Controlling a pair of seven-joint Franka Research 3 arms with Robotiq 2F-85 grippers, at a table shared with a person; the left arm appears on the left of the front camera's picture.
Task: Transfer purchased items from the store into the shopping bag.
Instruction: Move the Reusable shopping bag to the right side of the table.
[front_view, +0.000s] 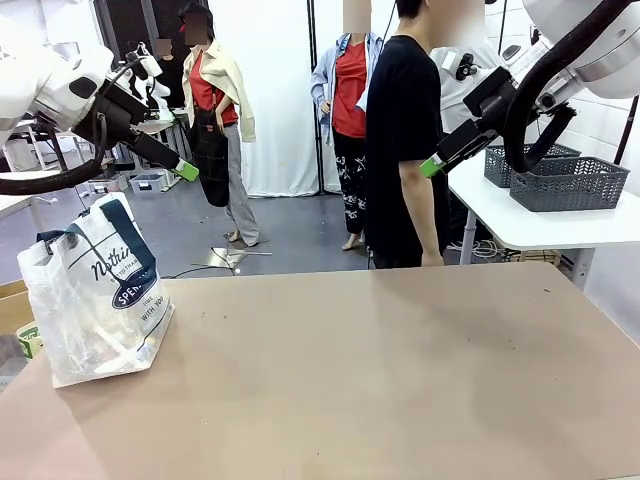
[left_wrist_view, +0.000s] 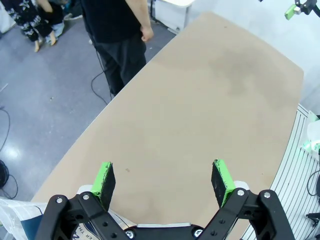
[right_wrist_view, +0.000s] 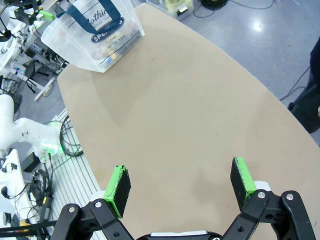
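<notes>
Shopping bag (front_view: 95, 295) of translucent white plastic stands upright on the robot's left end of the tan table (front_view: 400, 380), near the far left corner, with navy strap handles and navy lettering facing the front camera. Small items show dimly through its lower part, too blurred to name.

Both arms are raised well above the table and well apart from the bag. The left gripper (front_view: 186, 171) hangs in the air up and to the right of the bag, its green-padded fingers spread wide with nothing between them. In the left wrist view the left gripper (left_wrist_view: 163, 181) looks down on bare tabletop, and a corner of the bag (left_wrist_view: 15, 217) peeks in at the lower left edge. The right gripper (front_view: 432, 166) is high over the far right side, also spread wide and empty. In the right wrist view the right gripper (right_wrist_view: 181, 183) frames bare table, with the bag (right_wrist_view: 92, 32) far off at the top of the picture.

A person in a black shirt (front_view: 405, 140) stands at the far edge of the table, arms down. Behind them is a grey floor and white curtains. On a white side table (front_view: 540, 225) at the right sit dark grey lattice baskets (front_view: 568, 183); their contents cannot be seen.
</notes>
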